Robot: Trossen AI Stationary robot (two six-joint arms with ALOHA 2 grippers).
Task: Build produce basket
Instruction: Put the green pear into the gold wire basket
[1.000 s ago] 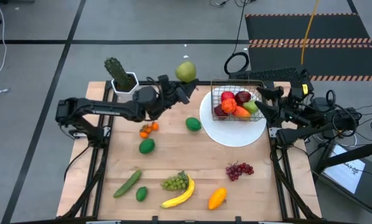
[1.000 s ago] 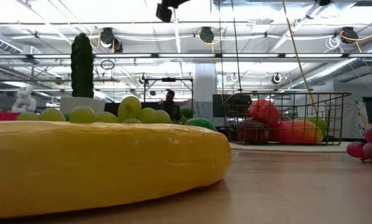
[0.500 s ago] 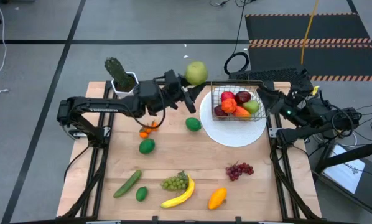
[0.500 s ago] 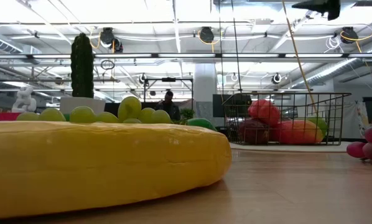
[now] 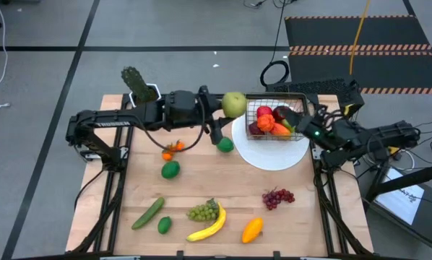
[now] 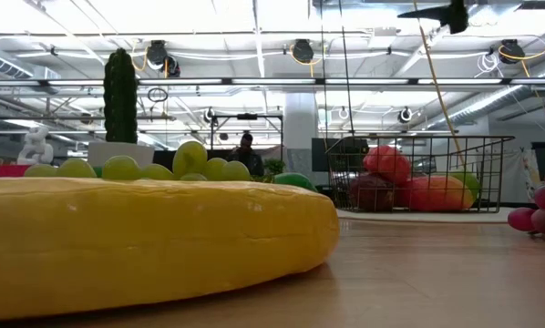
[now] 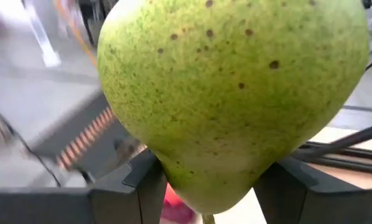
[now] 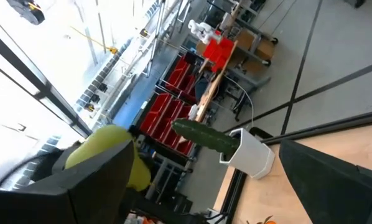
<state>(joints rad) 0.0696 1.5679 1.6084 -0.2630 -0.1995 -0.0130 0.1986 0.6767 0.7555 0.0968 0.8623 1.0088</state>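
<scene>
The left arm reaches across the back of the counter (image 5: 201, 180), its claw (image 5: 227, 108) clamped on a green pear (image 5: 235, 104) held just beside the basket's (image 5: 253, 108) left rim, above the counter. The basket sits on a white plate (image 5: 274, 155) and holds red, orange and green produce (image 5: 270, 121). The right arm extends from the right, its claw (image 5: 300, 121) at the basket's right edge with fingers spread and empty. Grey floor with dark lines surrounds the counter.
</scene>
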